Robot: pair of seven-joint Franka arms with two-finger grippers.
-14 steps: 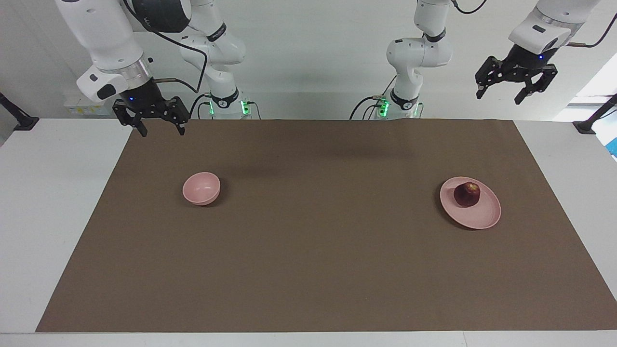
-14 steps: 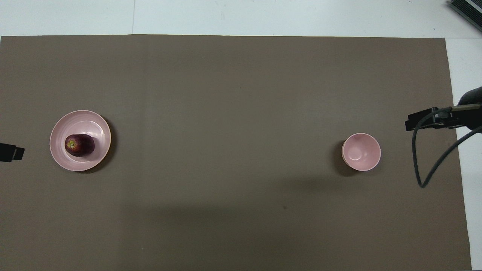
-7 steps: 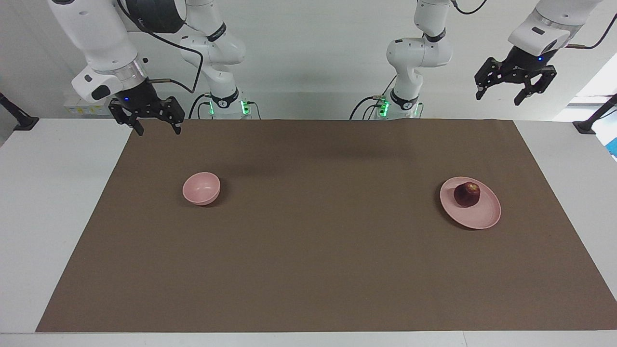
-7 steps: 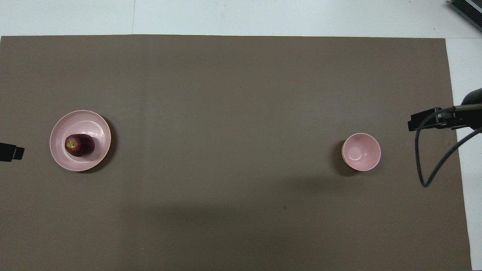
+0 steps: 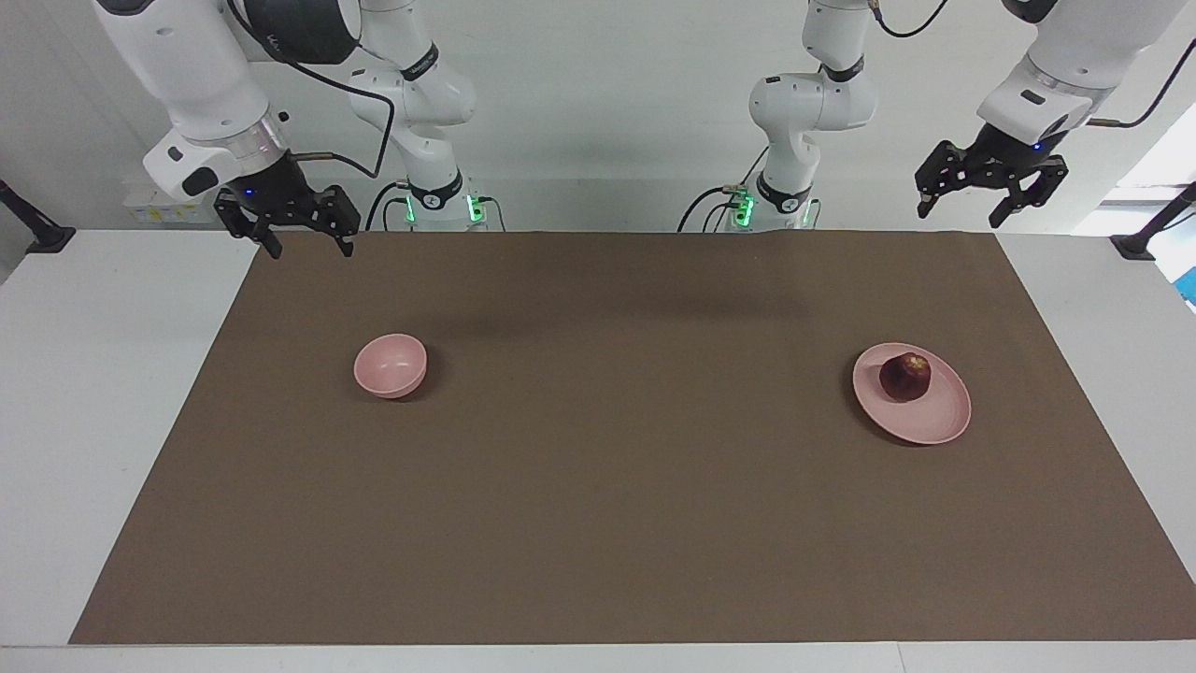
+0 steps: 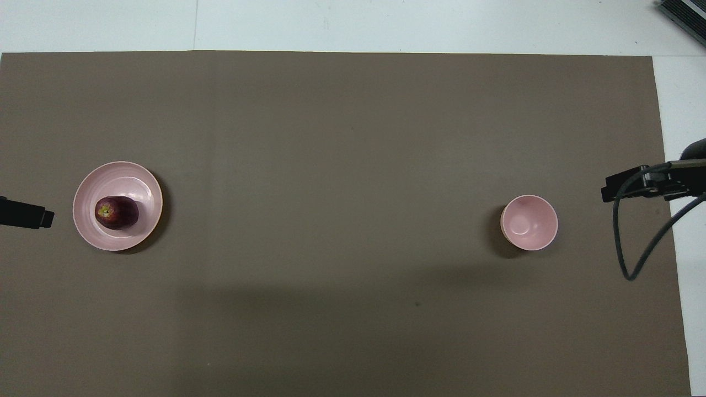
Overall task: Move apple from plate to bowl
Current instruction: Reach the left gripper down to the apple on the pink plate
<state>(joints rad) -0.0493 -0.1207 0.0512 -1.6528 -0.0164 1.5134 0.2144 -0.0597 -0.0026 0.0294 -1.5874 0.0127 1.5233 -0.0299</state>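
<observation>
The dark red apple (image 5: 904,376) (image 6: 116,212) sits on the flat pink plate (image 5: 937,422) (image 6: 138,179) toward the left arm's end of the table. The small deep pink bowl (image 5: 391,365) (image 6: 529,223) stands empty toward the right arm's end. My left gripper (image 5: 990,198) is open and empty, high in the air above the mat's edge at the plate's end, apart from the plate. My right gripper (image 5: 305,245) is open and empty, raised over the mat's edge at the bowl's end.
A brown mat (image 5: 617,467) (image 6: 331,138) covers most of the white table (image 5: 112,393). Black clamp arms stand at both table ends (image 5: 37,234) (image 5: 1145,238). A cable (image 6: 634,242) hangs from the right arm.
The left gripper has come down and moved a little toward the table's middle. The right gripper drifted slightly toward the table's end. Apple, plate and bowl have not moved.
</observation>
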